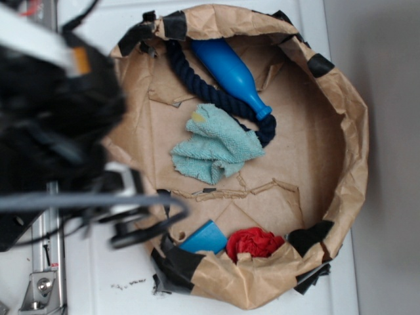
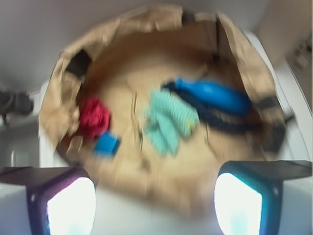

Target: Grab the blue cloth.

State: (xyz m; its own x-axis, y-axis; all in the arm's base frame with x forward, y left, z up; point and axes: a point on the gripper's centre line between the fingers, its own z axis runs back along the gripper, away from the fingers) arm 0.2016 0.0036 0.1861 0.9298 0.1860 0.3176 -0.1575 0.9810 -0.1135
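My jaws [image 2: 155, 196] are wide open and hold nothing. In my wrist view I see my two fingertips [image 2: 71, 203] at the bottom corners, glowing bright, with a big gap between them. That view is blurry.

The blue cloth [image 1: 215, 145] lies crumpled in the middle of a brown paper nest [image 1: 354, 125]. It is soft and pale blue-green, with a small tan patch on its upper edge. In my wrist view the blue cloth [image 2: 171, 120] sits above the gap between my fingertips, well apart from them. I am not touching it.

Just beside the cloth is a dark blue rope [image 1: 197, 84]. It bends around the top and right side of the cloth. A shiny blue pin [image 1: 230, 73] lies tilted on the rope, with its thin end pointing at the right side of the cloth.

At the near rim of the nest sits a red cloth ball [image 1: 254, 243]. A small blue block [image 1: 205, 238] is just beside it. Both are well apart from the blue cloth.

The nest has black tape [image 1: 320, 64] in spots along its rim. It rests on a white counter [image 1: 105, 289]. My dark arm [image 1: 52, 118] is a blur at the left side, over the edge of the nest.
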